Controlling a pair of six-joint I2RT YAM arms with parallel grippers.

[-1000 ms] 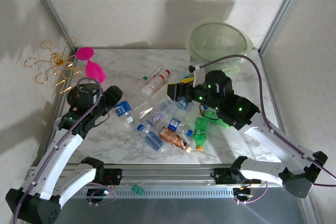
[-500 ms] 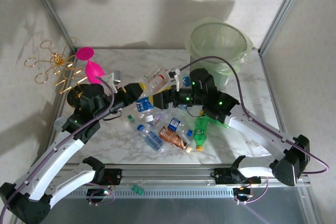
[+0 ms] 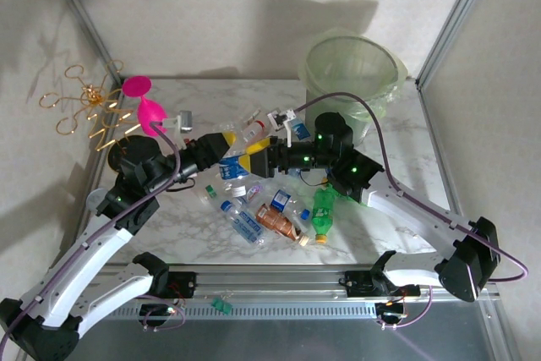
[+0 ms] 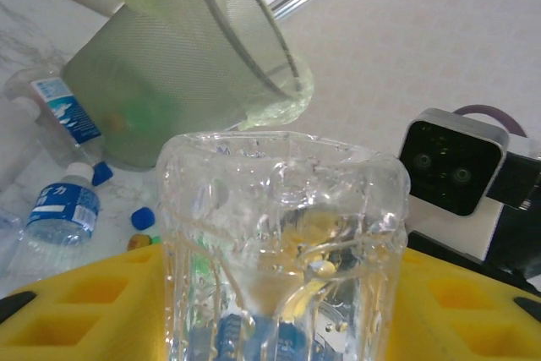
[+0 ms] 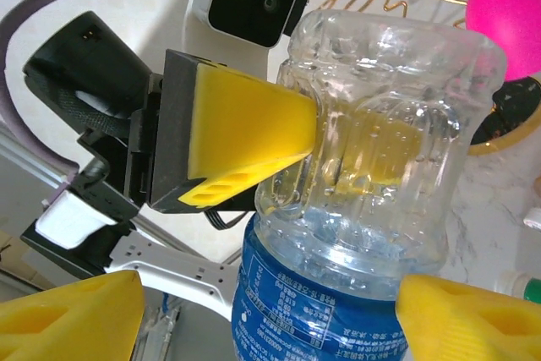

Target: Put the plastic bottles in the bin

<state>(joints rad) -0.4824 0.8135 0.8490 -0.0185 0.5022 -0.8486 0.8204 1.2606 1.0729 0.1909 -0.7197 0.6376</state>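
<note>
Both arms have swung in to meet mid-table since a second ago. Top: left gripper [image 3: 230, 151] clenched on clear ribbed bottle [image 3: 233, 168], blue label, among loose ones [image 3: 279, 219]; bin [image 3: 376, 95] back right, well apart. Left wrist: dimpled bottle base between yellow hollow-celled fingers [image 4: 84, 293]. Right wrist: right gripper [image 5: 270, 323] released, pads [image 5: 68, 319] astride the label, one clear of it.

Bright, even overhead light, with soft shadows and blur at close range.
In the top view, broad grey shadows lie on the back wall [image 3: 254, 40], and the marble table [image 3: 211, 95] looks pale and washed out. In the left wrist view the clear bottle [image 4: 279, 234] is very close, smeared and full of small glints, and the bin [image 4: 186, 65] behind it is hazy. In the right wrist view the pink goblet [image 5: 507, 14] is soft-edged and vividly saturated.
</note>
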